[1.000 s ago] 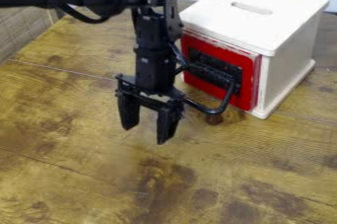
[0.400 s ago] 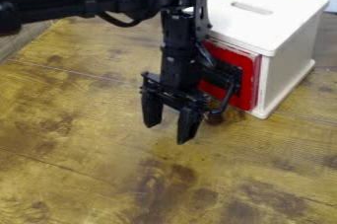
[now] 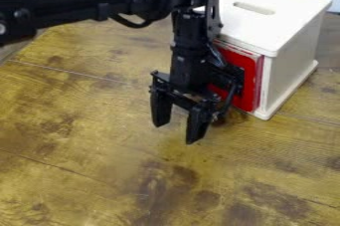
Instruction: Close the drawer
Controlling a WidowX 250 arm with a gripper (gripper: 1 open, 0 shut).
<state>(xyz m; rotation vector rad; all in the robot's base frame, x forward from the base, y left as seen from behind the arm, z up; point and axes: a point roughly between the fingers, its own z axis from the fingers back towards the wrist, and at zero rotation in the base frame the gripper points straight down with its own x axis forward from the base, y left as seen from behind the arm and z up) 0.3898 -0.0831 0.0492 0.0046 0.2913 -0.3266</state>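
Observation:
The red drawer (image 3: 240, 71) with its black front panel sits in the cream-white box (image 3: 272, 26) at the right. Its large black loop handle (image 3: 228, 99) is mostly hidden behind my arm. My gripper (image 3: 180, 123) hangs from the black arm with its fingers (image 3: 161, 113) pointing down and spread apart, empty. It is directly in front of the drawer's face, close to the handle. I cannot tell whether it touches the handle or the front panel.
The box has a slot (image 3: 255, 8) in its top. The wooden table (image 3: 80, 160) stretches to the left and front. The black arm (image 3: 93, 1) reaches in from the upper left.
The gripper has moved right, toward the drawer front, staying open. More of the handle and the red front is now covered by the arm.

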